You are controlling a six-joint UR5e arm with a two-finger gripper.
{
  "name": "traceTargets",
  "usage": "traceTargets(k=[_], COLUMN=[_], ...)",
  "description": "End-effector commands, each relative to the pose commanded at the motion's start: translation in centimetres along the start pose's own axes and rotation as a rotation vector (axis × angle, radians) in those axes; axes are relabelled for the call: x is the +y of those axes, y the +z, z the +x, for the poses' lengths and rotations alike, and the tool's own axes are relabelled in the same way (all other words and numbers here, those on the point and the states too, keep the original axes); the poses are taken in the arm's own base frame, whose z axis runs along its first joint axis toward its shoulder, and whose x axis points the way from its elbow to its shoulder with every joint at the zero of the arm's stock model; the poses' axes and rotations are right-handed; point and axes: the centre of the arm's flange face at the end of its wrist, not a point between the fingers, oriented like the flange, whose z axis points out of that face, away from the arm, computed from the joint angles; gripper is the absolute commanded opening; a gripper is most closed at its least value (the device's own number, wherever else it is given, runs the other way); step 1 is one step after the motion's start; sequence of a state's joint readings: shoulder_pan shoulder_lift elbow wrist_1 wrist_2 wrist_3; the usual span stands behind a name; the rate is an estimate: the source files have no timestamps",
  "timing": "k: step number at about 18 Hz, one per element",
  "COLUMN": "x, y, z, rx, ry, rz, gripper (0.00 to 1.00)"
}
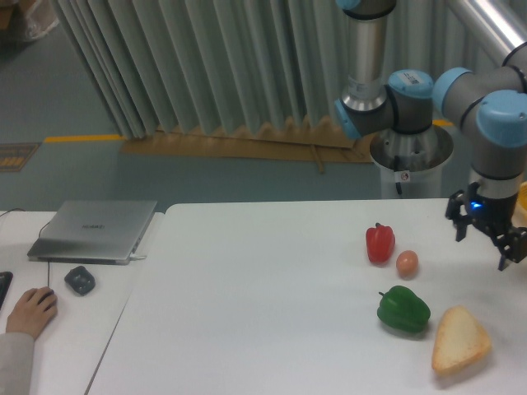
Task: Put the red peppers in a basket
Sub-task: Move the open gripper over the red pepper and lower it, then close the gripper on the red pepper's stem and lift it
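Table [272, 296] carries the red pepper [380, 243] on its side beside the egg [407, 262], with the gripper [486, 239] well to its right, jaws spread and empty; glossy, probably light and slippery, best pinched across its waist.

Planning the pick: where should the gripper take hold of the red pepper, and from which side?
Probably from above, closing across the body of the small glossy red bell pepper below its dark stem. It lies on its side, and the small brownish egg sits close to its right.
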State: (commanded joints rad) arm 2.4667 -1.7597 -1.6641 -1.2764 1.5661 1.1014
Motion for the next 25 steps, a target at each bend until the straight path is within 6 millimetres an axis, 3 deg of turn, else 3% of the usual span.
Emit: traceTargets(k=[6,8,11,15,17,20,25], x=[-1.8,-3.2,-3.5,-4.3,-4.9,-5.1,-5.9], y=[1.9,3.1,3.2,3.6,3.8,3.9,5.8], z=[4.1,6.7,8.6,9.3,8.6,8.6,12.5], rx=[0.064,0.086,0.068,0.054,0.009,0.008,0.023], ry=[0.063,0.097,0.091,-0.214,-0.466,-0.496,-0.505], rz=[-0.074,-0.093,-0.119,-0.097,-0.07,-0.068,-0.118], gripper=[1.0,1.0,1.0,1.0,1.0,1.0,1.0])
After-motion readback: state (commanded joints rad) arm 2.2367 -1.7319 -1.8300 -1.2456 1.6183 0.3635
